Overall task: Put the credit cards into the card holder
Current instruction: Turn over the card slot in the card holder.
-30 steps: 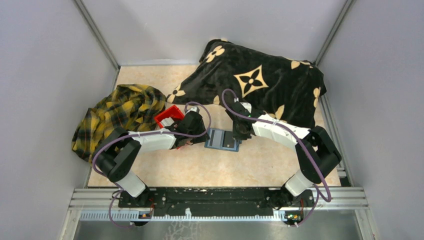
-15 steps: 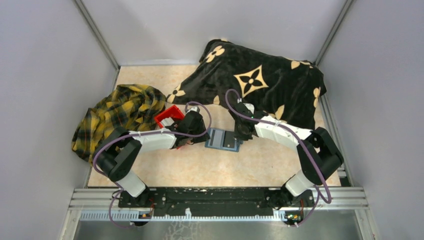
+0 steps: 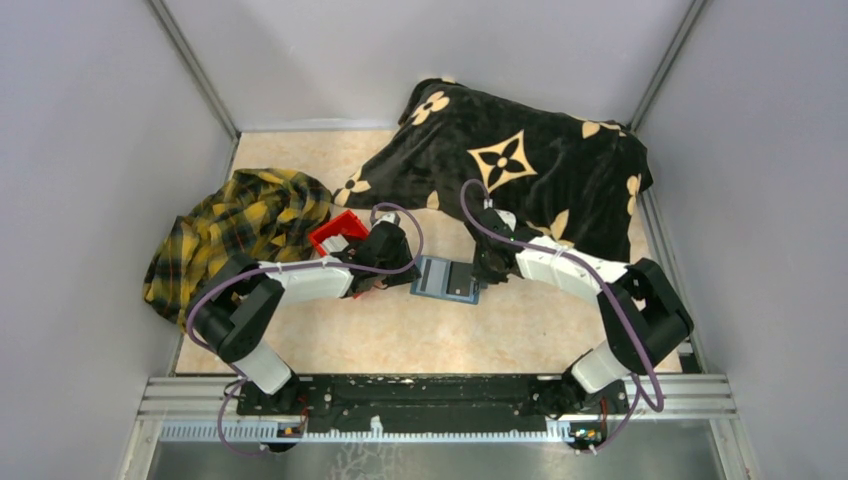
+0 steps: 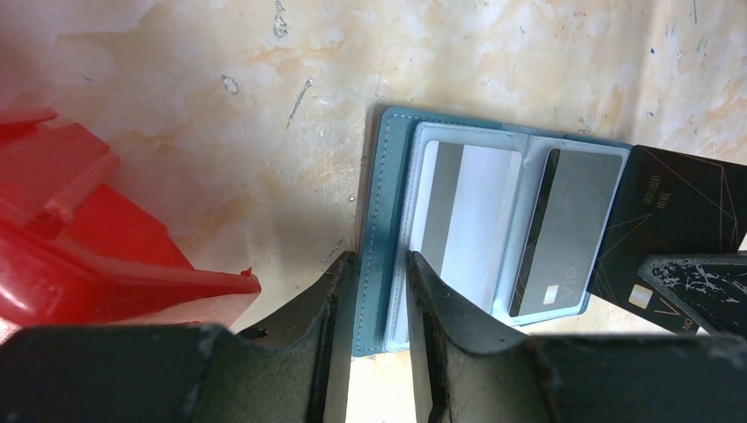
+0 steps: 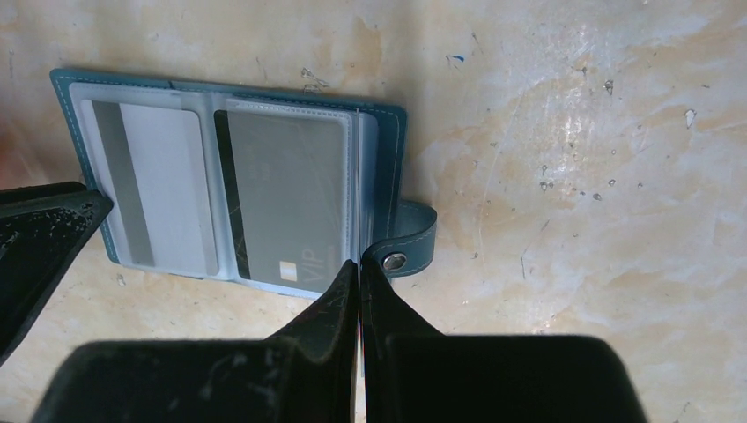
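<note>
**Another card poised at the open holder**

Top view: the card holder lies open and flat on the tabletop, between the left gripper and the right gripper. Its long axis runs left to right.

Left wrist view: the left jaws are part open around the holder's left cover edge. A silver card and a grey card sit in its pockets, lengthwise across that axis. A black credit card stands tilted at the right edge, pinched in the right jaws.

Right wrist view: those jaws are pressed to a slit, and the strap tab points toward them. Insertion likely needs a firm left clamp and the card's edge squared to a free pocket mouth.
</note>
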`<state>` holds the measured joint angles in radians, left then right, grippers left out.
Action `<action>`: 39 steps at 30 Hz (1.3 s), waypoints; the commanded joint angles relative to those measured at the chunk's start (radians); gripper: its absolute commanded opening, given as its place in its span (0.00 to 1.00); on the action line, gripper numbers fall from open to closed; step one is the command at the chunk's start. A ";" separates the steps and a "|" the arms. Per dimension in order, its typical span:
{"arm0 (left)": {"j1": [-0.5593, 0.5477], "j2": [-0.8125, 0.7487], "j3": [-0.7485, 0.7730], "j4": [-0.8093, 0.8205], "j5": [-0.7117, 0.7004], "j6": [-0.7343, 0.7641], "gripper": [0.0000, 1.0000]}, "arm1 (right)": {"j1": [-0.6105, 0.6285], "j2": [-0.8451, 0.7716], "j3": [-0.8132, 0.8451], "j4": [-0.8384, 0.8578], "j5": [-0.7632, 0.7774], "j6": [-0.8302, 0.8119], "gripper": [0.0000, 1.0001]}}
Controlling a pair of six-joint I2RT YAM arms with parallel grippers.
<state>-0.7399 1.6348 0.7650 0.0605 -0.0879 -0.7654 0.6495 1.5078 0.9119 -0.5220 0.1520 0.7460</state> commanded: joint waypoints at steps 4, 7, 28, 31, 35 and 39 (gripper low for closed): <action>-0.005 0.033 -0.027 -0.042 0.004 0.005 0.34 | -0.025 -0.059 -0.027 0.060 -0.016 0.028 0.00; -0.006 0.035 -0.031 -0.039 0.008 0.001 0.34 | -0.029 -0.063 -0.048 0.086 -0.035 0.041 0.00; -0.012 0.036 -0.056 -0.037 0.004 -0.008 0.34 | -0.060 -0.230 -0.174 0.354 -0.181 0.097 0.00; -0.015 0.039 -0.057 -0.038 0.007 -0.011 0.33 | -0.060 -0.213 -0.164 0.387 -0.213 0.092 0.00; -0.018 0.040 -0.055 -0.036 0.011 -0.016 0.33 | -0.059 -0.165 -0.157 0.435 -0.256 0.090 0.00; -0.019 0.043 -0.055 -0.037 0.017 -0.017 0.32 | -0.050 -0.137 -0.154 0.479 -0.274 0.093 0.00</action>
<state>-0.7464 1.6356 0.7433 0.1043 -0.0860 -0.7837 0.5926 1.3453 0.7033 -0.1406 -0.0830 0.8402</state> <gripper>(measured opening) 0.327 0.008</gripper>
